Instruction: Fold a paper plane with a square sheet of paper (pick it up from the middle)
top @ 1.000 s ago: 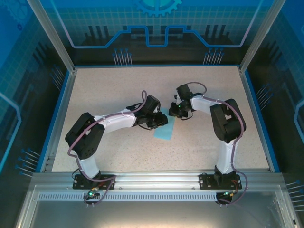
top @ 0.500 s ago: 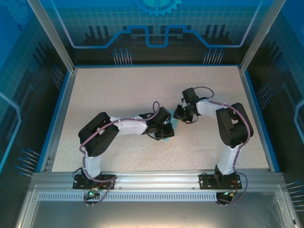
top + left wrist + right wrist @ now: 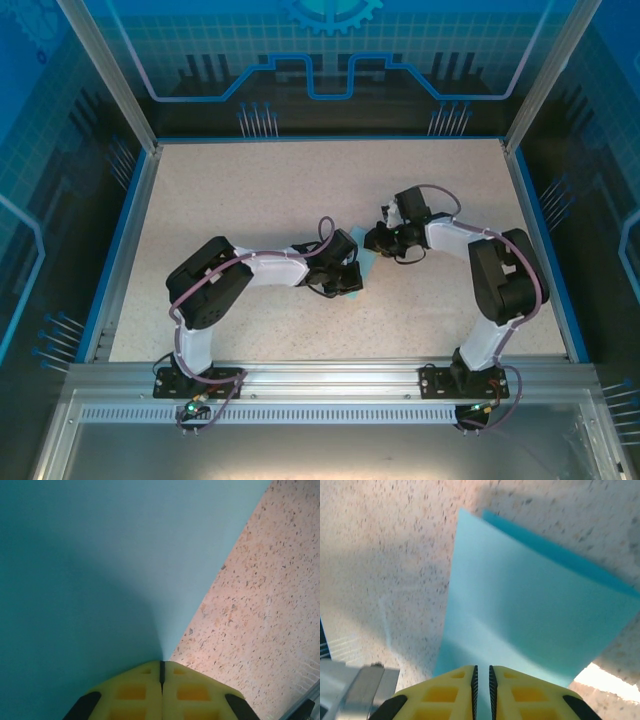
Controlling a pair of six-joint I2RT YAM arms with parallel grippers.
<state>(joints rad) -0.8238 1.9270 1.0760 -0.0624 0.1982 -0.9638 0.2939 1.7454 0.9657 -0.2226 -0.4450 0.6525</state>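
On the table (image 3: 250, 180), left fingers (image 3: 130, 692) have closed onto the square sheet of paper (image 3: 530, 610); right fingers (image 3: 445, 695) don't clamp it yet.

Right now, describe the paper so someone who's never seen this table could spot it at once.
Find the speckled beige table, then its middle. There the left pincer pinches a thin sheet: the paper. Its plain light blue sets it apart from the speckled top and the yellow pincers.
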